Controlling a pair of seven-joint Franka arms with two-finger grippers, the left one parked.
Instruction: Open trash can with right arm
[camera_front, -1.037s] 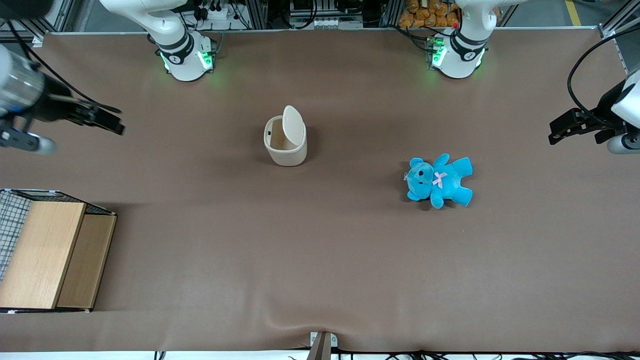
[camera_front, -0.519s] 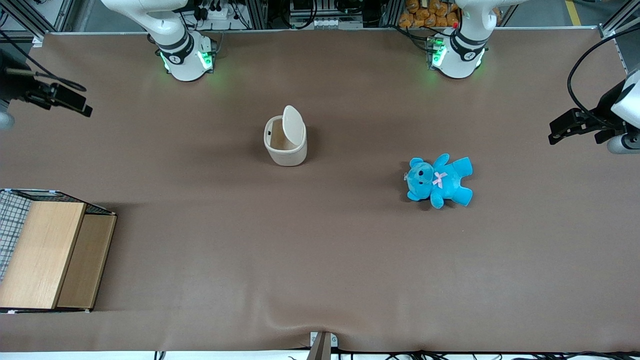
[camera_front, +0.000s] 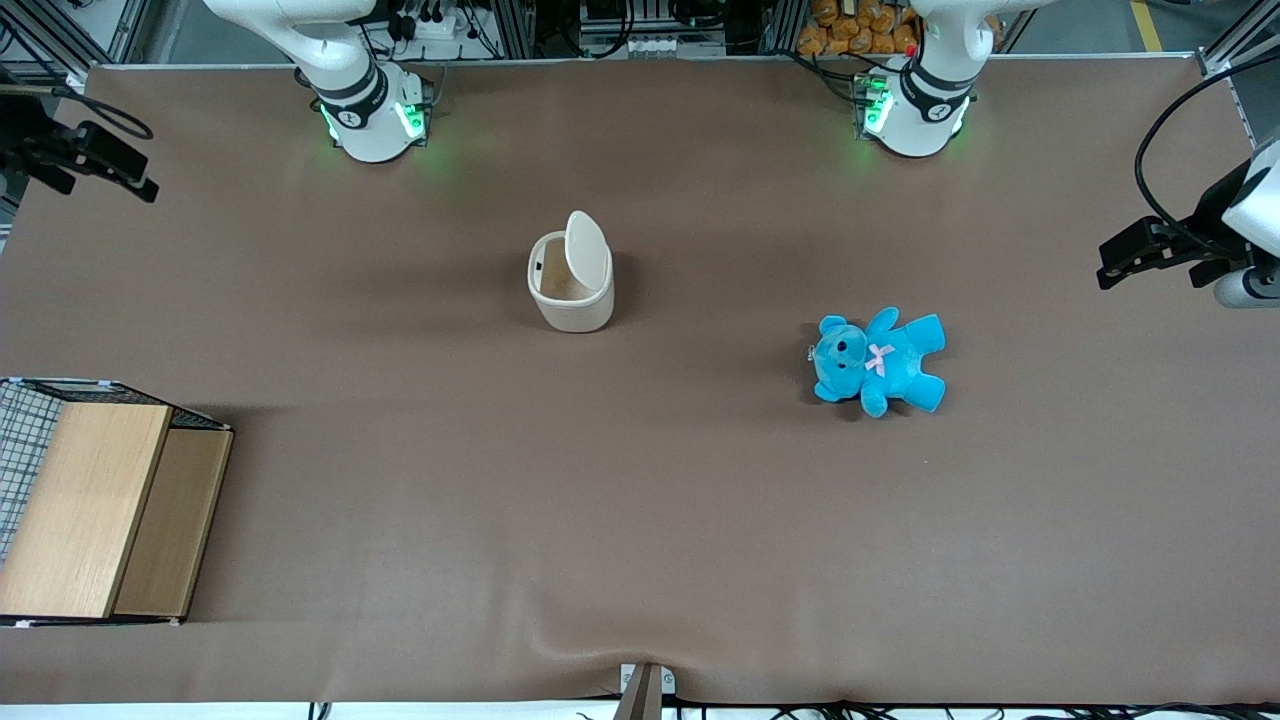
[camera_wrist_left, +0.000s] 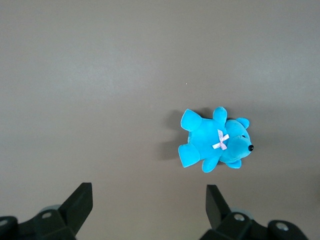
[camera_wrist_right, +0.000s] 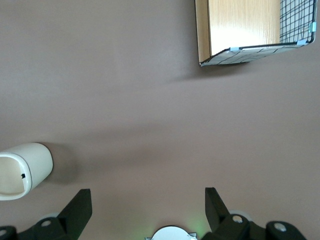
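The cream-white trash can (camera_front: 570, 287) stands on the brown table near the middle, its flip lid (camera_front: 587, 250) tipped up so the inside shows. In the right wrist view the trash can (camera_wrist_right: 22, 171) shows its open mouth. My right arm's gripper (camera_front: 125, 175) hovers high over the working arm's end of the table, well apart from the can. In the right wrist view the gripper (camera_wrist_right: 147, 202) is open, its two black fingers (camera_wrist_right: 79, 210) wide apart with table and the white top of an arm's base between them.
A wooden box with a wire-mesh side (camera_front: 100, 510) sits at the working arm's end, nearer the front camera; it also shows in the wrist view as the box (camera_wrist_right: 245, 27). A blue teddy (camera_front: 880, 362) lies toward the parked arm's end. The right arm's base (camera_front: 368, 112) stands at the table's back edge.
My gripper has drawn away from the trash can toward the working arm's end of the table and farther from the front camera. The can's lid stays tipped up throughout.
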